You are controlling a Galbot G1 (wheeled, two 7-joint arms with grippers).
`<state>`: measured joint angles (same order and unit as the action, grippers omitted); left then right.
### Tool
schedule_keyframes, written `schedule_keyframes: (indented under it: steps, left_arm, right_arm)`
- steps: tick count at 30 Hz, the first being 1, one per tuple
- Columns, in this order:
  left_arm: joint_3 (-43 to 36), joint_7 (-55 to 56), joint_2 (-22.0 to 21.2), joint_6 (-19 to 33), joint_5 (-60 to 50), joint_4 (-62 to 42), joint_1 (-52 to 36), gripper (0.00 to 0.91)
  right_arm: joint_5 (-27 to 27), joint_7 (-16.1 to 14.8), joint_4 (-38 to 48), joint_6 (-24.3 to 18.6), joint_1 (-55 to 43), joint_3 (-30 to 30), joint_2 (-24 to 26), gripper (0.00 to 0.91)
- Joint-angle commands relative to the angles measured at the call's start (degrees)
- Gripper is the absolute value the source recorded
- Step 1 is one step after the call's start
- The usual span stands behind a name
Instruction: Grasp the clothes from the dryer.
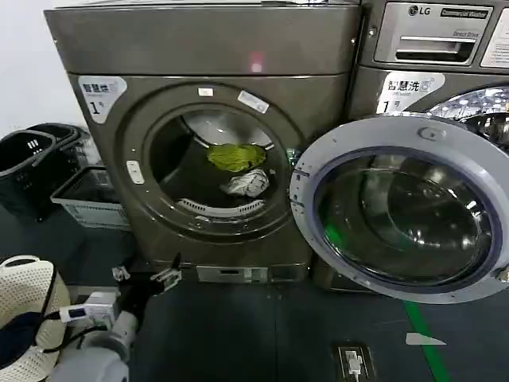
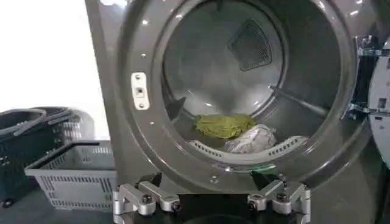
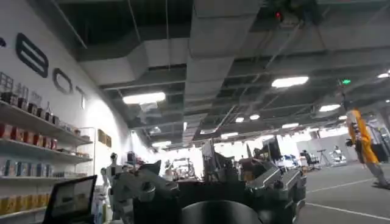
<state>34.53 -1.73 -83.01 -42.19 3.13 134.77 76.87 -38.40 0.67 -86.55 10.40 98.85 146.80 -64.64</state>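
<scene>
The bronze-grey dryer (image 1: 199,48) stands with its round port open and its door (image 1: 402,207) swung out to the right. Inside the drum lie the clothes: a yellow-green piece (image 1: 236,157) and below it a white-grey bundle (image 1: 246,183). My left gripper (image 1: 145,275) hovers low in front of the dryer's lower left corner, open and holding nothing. Its wrist view looks into the drum at the green piece (image 2: 224,125) and the white bundle (image 2: 251,140), past the open left gripper (image 2: 208,182). My right gripper (image 3: 207,167) is open and faces the room behind.
Black baskets (image 1: 28,155) and a grey crate (image 1: 91,199) sit on the floor left of the dryer. The LG machine (image 1: 433,48) stands on the right behind the open door. A white woven object (image 1: 28,302) lies beside my left arm. A floor socket plate (image 1: 352,362) sits near me.
</scene>
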Motion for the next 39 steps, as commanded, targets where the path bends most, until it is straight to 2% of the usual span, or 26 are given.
schedule_keyframes:
  steps: [1, 14, 39]
  left_arm:
    - [-0.4, 0.0, -0.2, -2.8, -2.0, -0.4, -0.1, 0.907]
    - [-0.6, 3.2, -0.7, -2.8, -0.4, -1.5, -0.2, 0.907]
    - [-0.9, -0.7, -1.2, -2.8, -2.4, -1.6, 0.7, 0.907]
  right_arm:
    - [0.1, 0.0, -0.1, 0.0, -0.1, 0.0, 0.0, 0.907]
    - [0.2, 0.1, 0.1, -0.1, -0.5, -0.3, 0.0, 0.907]
    - [0.1, 0.2, -0.2, -0.1, -0.3, -0.1, -0.4, 0.907]
